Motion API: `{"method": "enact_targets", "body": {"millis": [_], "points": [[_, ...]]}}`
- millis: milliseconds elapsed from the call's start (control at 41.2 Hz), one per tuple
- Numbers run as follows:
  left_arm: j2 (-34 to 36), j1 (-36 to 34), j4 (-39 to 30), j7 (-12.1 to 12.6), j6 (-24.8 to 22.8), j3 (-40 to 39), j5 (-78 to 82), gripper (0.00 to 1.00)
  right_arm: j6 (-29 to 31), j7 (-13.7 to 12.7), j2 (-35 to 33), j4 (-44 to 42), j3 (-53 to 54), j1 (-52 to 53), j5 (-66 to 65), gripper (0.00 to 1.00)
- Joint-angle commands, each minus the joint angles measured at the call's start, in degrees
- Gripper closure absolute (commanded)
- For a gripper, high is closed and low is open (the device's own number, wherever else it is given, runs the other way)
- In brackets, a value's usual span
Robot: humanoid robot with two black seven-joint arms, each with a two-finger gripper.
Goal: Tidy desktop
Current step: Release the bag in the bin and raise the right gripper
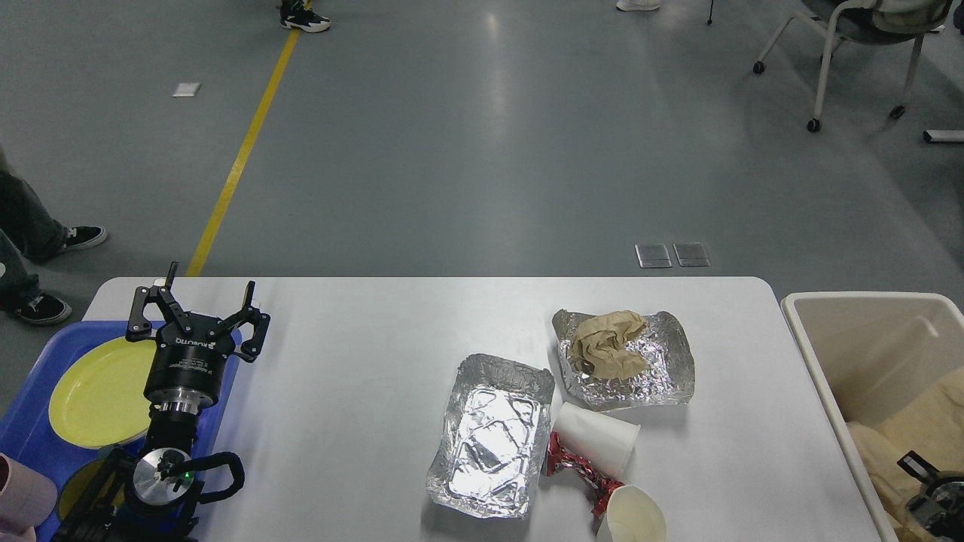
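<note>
left gripper (197,312) hangs at the bench's left end, fingers spread wide, holding nothing. right gripper (930,489) is only partly in view, low inside the beige bin (858,301) off the bench's right end; dark and cropped, cannot tell whether it is open or closed.

near to far, from the left gripper:
- just left and partly beneath it: blue tray (30,421) holding a yellow plate (98,391); a pink cup (22,497) at the tray's near corner.
- under and to its right: the white bench (361,354), bare for a long stretch.
- well to its right, a cluster: empty foil tray (489,433), a second foil tray (648,369) with a brown paper wad (606,346) lying in it, a tipped white cup (595,436), a red wrapper (576,470), an upright cup (633,516) at the near edge.

count: two foil trays, two paper cups, one wrapper, one wad, one plate.

risks, my judgement: the cups, wrapper and foil touch or crowd one another, so closing on one may drag or roll its neighbour. thin foil could crumple or slip. lifting the far tray tilted could spill the wad.
</note>
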Motion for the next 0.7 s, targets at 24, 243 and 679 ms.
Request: {"method": "enact_targets", "body": {"millis": [24, 243, 679], "points": [[0.0, 0.0, 0.0, 0.0, 0.0, 0.0, 0.0, 0.04, -0.8, 0.1, -0.4, 0.1, 0.6, 0.2, 0.0, 0.29], [0.0, 0.0, 0.0, 0.0, 0.0, 0.0, 0.0, 0.04, -1.4, 0.3, -0.4, 0.9, 0.7, 0.8, 0.0, 0.01], [0.0, 0.0, 0.0, 0.1, 0.0, 0.0, 0.1, 0.04, -0.6, 0.3, -3.9, 5.4, -0.2, 4.6, -0.8, 0.0]]}}
